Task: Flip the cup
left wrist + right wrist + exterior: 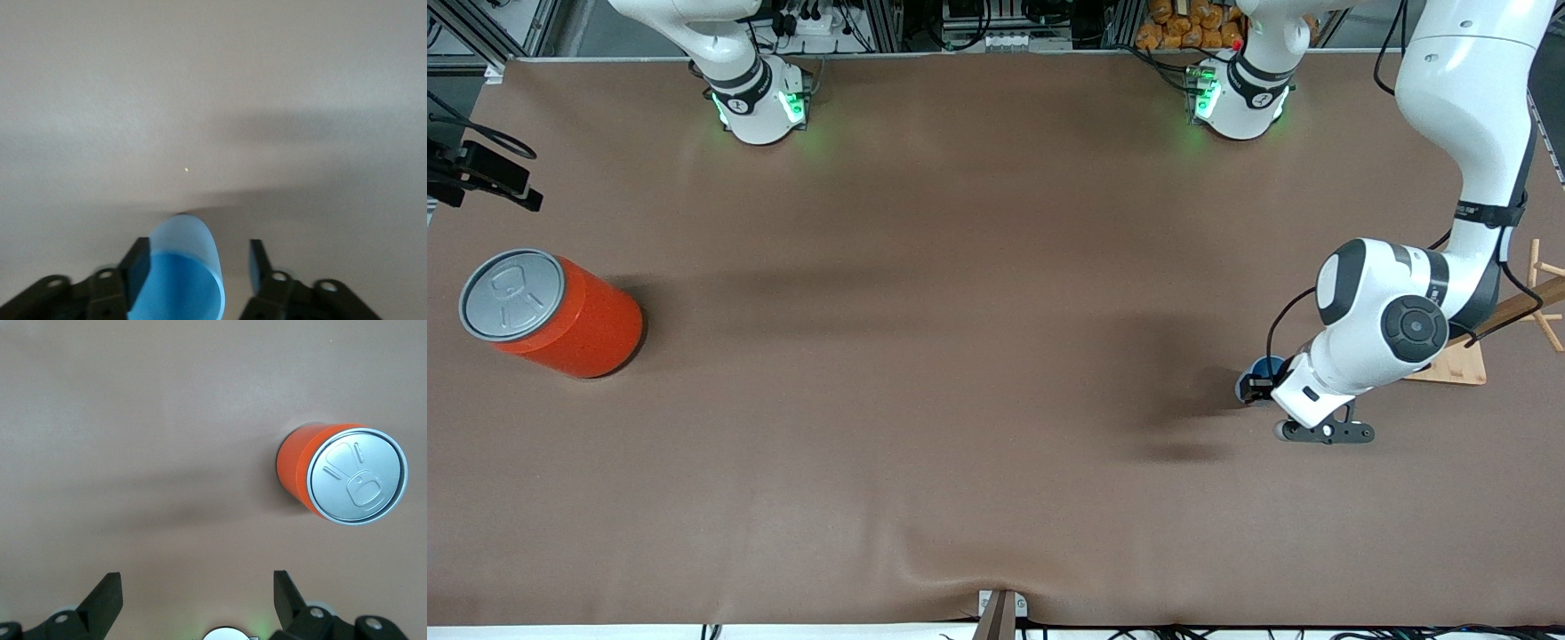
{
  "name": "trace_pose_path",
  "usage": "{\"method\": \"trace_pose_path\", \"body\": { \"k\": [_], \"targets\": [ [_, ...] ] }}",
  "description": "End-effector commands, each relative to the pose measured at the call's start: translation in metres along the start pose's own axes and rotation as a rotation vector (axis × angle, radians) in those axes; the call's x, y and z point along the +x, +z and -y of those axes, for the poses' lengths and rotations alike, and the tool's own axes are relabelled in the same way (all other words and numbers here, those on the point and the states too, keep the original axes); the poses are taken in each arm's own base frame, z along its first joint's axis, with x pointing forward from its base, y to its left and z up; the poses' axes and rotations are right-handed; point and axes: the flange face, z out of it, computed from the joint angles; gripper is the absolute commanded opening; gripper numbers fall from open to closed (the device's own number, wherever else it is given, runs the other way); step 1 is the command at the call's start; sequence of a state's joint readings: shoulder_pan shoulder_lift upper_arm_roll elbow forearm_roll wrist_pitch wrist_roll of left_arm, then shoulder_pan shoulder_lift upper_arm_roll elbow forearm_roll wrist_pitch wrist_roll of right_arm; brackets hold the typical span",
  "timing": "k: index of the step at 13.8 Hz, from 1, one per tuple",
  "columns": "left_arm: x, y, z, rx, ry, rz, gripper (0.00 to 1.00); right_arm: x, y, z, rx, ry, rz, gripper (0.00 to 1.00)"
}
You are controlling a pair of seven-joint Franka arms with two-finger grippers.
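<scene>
The light blue cup point(1268, 365) is on the brown table near the left arm's end, mostly hidden by the left hand in the front view. In the left wrist view the cup point(183, 267) sits between the fingers with its open mouth toward the camera. My left gripper point(1256, 388) is raised over the table and open above the cup point(197, 253). Both fingers stand apart from the cup's wall. My right gripper point(195, 581) is open and empty, high over the table, and is at the left edge of the front view.
A large orange-red can point(560, 316) with a grey lid stands near the right arm's end and also shows in the right wrist view point(340, 477). A wooden stand point(1463, 360) sits beside the left arm's elbow. The black device point(480, 173) at the left edge of the front view is my right gripper.
</scene>
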State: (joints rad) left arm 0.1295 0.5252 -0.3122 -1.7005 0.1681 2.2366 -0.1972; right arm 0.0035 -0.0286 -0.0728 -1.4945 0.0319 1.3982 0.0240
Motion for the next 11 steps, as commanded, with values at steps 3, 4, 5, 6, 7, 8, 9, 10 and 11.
{"method": "trace_pose_path", "body": {
  "k": [3, 4, 5, 6, 7, 8, 9, 10, 11],
  "targets": [
    [0.014, -0.072, 0.013, 0.044, -0.021, -0.048, 1.00, -0.004, -0.007, 0.000, -0.007, 0.012, -0.010, 1.00],
    [0.018, -0.091, 0.017, 0.054, -0.031, -0.023, 1.00, -0.004, -0.007, 0.001, -0.007, 0.010, -0.010, 1.00],
    [0.019, -0.108, 0.023, 0.070, -0.043, 0.009, 1.00, -0.004, -0.006, 0.001, -0.007, 0.010, -0.010, 1.00],
    [0.015, -0.123, 0.024, 0.081, -0.048, 0.029, 1.00, -0.004, -0.006, 0.001, -0.007, 0.010, -0.010, 1.00],
    [0.007, -0.146, 0.024, 0.095, -0.050, 0.029, 1.00, -0.004, -0.006, 0.001, -0.007, 0.010, -0.010, 1.00],
    [0.001, -0.160, 0.026, 0.105, -0.057, 0.038, 1.00, -0.003, -0.005, 0.001, -0.007, 0.011, -0.008, 1.00],
    [-0.006, -0.178, 0.026, 0.117, -0.059, 0.038, 1.00, -0.003, -0.005, 0.001, -0.007, 0.009, -0.008, 1.00],
    [-0.013, -0.196, 0.027, 0.126, -0.064, 0.029, 1.00, -0.003, -0.005, 0.001, -0.009, 0.002, -0.008, 1.00],
    [-0.019, -0.213, 0.028, 0.135, -0.066, 0.030, 1.00, -0.003, -0.005, -0.001, -0.010, 0.002, -0.008, 1.00]
  ]
}}
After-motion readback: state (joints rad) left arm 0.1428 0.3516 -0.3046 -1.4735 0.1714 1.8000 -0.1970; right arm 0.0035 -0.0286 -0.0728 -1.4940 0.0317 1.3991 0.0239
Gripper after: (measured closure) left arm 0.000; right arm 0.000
